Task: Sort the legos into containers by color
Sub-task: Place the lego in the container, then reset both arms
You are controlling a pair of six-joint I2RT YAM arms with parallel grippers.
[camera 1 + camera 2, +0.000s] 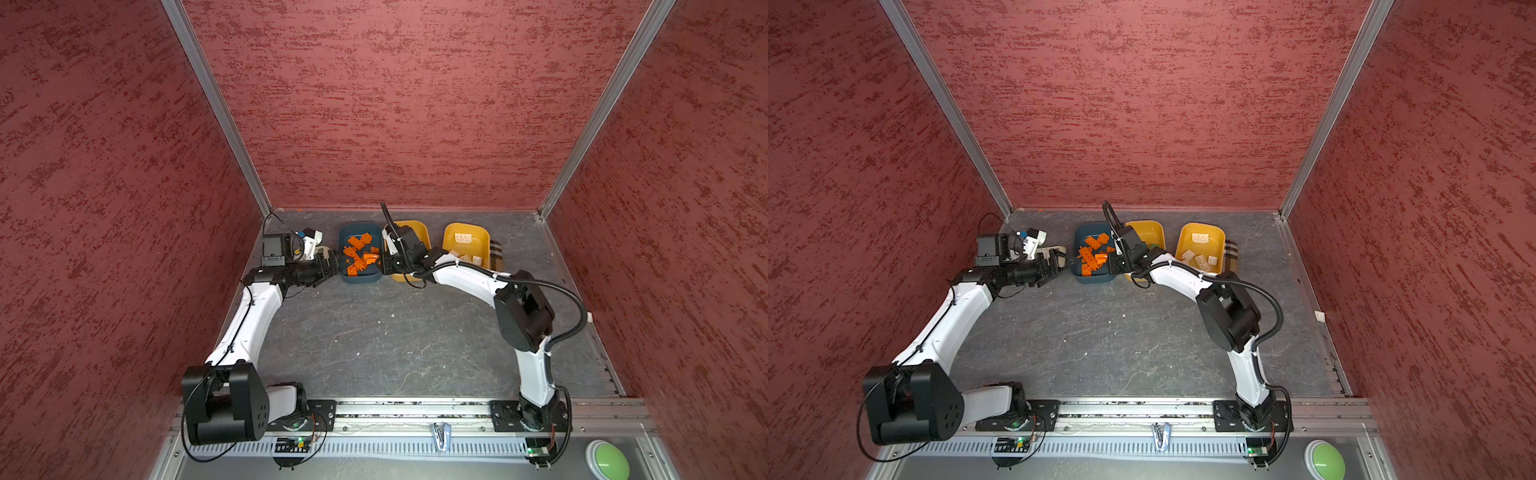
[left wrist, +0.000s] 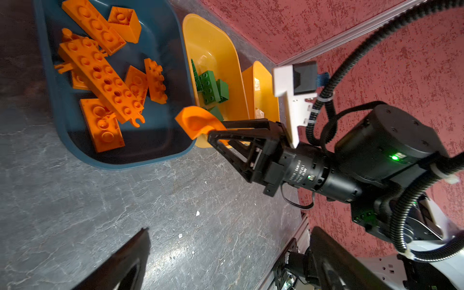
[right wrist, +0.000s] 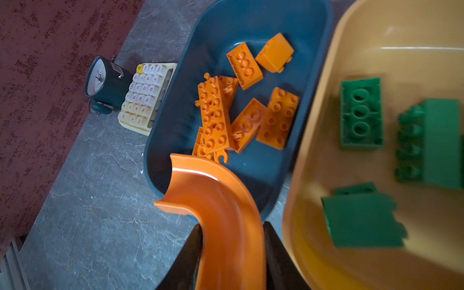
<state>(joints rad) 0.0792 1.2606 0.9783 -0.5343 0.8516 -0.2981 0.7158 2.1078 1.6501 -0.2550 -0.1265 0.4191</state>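
Your two top views look steeply down from high over the mounting rail (image 1: pixel 415 409) toward the back wall (image 1: pixel 395 104), sharing the whole table (image 1: pixel 374 340). Your wrist cameras sit close in; both catch the teal tub (image 3: pixel 173 120), the left one facing the right gripper (image 2: pixel 216 129).

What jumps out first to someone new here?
The right end effector is shut on an orange curved arc, poised over the edge of the teal tub. That tub holds a bright pile of orange bricks; the yellow tub beside it holds green bricks.
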